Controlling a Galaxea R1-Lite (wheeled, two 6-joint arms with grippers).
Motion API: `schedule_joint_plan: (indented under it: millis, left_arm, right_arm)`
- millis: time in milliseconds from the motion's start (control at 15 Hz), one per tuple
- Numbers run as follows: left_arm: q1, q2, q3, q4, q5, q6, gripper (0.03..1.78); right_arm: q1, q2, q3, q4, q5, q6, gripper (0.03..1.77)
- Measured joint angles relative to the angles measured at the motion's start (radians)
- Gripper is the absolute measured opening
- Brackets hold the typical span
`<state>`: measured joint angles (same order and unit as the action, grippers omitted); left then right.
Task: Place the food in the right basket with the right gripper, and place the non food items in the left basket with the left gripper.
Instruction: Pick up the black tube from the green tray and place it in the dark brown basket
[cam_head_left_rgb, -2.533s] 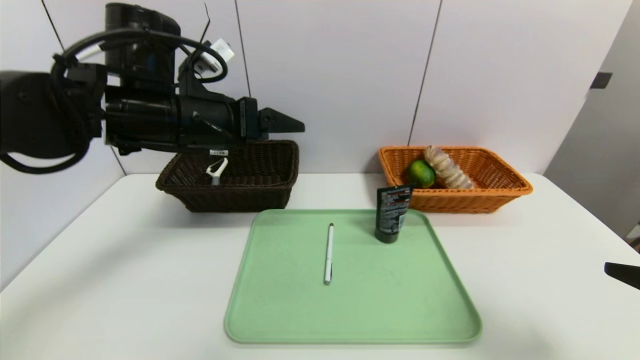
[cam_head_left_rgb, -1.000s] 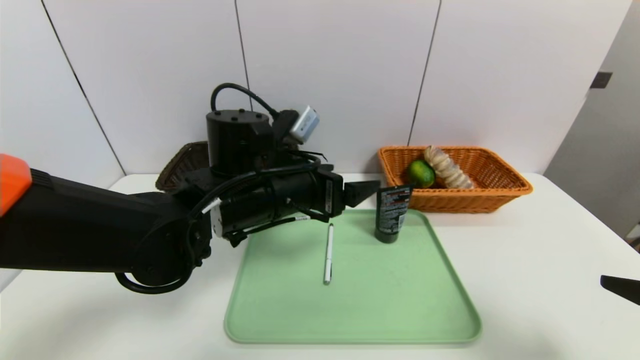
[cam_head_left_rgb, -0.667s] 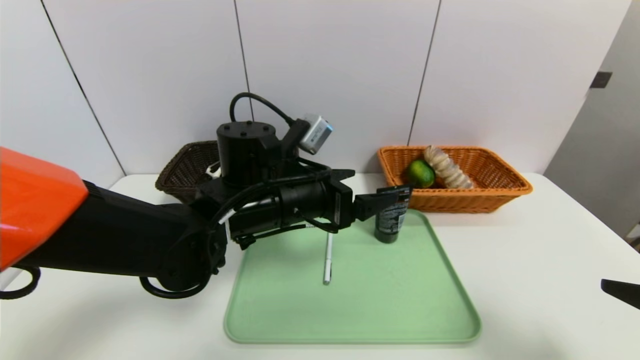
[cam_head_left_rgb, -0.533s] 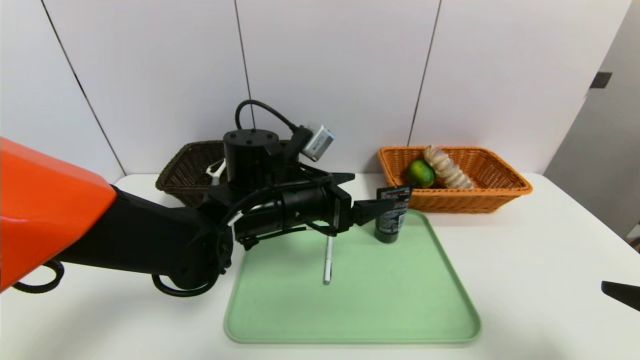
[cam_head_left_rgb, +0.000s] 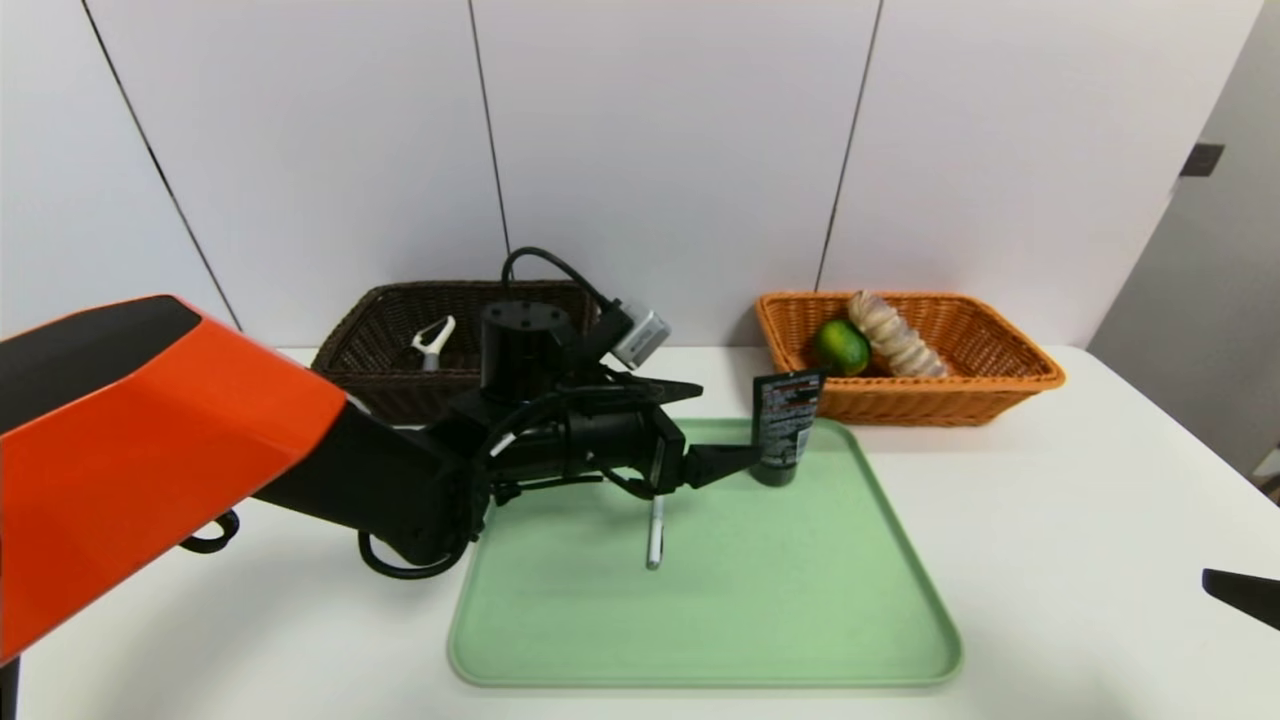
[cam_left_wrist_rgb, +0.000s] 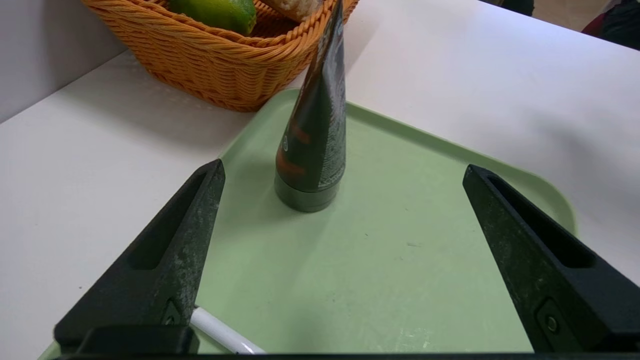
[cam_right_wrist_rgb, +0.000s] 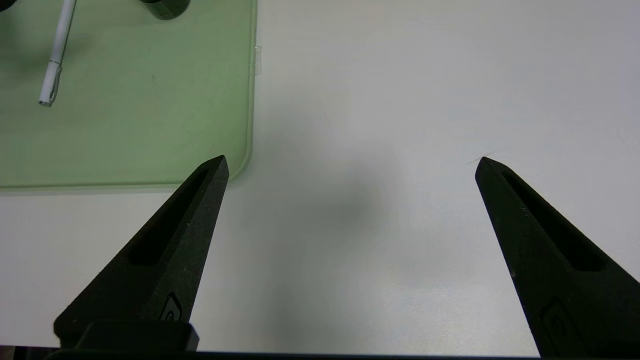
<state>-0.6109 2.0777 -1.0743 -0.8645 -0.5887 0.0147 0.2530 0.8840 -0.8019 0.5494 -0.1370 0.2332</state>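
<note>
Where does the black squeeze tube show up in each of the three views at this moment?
Head view: black squeeze tube stands upright at the green tray's far right corner, just past the open left gripper.
Left wrist view: tube centred, ahead of the fingers.
Right wrist view: only its cap end shows at the frame edge.
Shared landmark: the white pen on the tray.

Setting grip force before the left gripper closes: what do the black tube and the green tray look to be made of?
Black tube: looks like soft plastic with a semi-matte printed skin, flattened to a crimp at the top, standing on a round cap; probably squeezable. Green tray: looks like rigid moulded plastic, smooth with a dull sheen and a rounded raised rim. The open left gripper faces the tube.
</note>
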Motion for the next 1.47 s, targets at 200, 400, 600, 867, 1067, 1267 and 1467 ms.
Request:
schedule_joint_plan:
  millis: [200,400,600,867,1067,1267,1467]
  left_arm:
    - [0.002,0.052,-0.057,-0.021,0.0,0.022,1.69]
    - [0.001,0.094,-0.098,-0.019,-0.002,0.022,1.69]
    - [-0.004,0.124,-0.123,-0.018,-0.001,0.021,1.69]
    - [-0.023,0.162,-0.202,0.023,0.003,0.019,1.69]
    - [-0.037,0.19,-0.264,0.056,0.004,0.018,1.69]
    - [-0.051,0.21,-0.281,0.067,0.003,0.017,1.69]
    - [-0.064,0.231,-0.31,0.071,0.003,0.015,1.69]
  right_arm:
    - [0.0,0.0,0.004,0.0,0.0,0.0,1.71]
    - [-0.003,0.0,0.008,0.0,0.0,0.0,1.71]
    - [-0.003,0.003,0.012,-0.001,0.0,0.0,1.71]
    - [-0.004,0.005,0.013,-0.002,0.0,0.0,1.71]
    - [-0.005,0.006,0.014,-0.002,0.0,0.0,1.71]
    - [-0.005,0.007,0.019,-0.001,0.0,-0.001,1.71]
    - [-0.005,0.009,0.023,-0.002,0.0,-0.001,1.71]
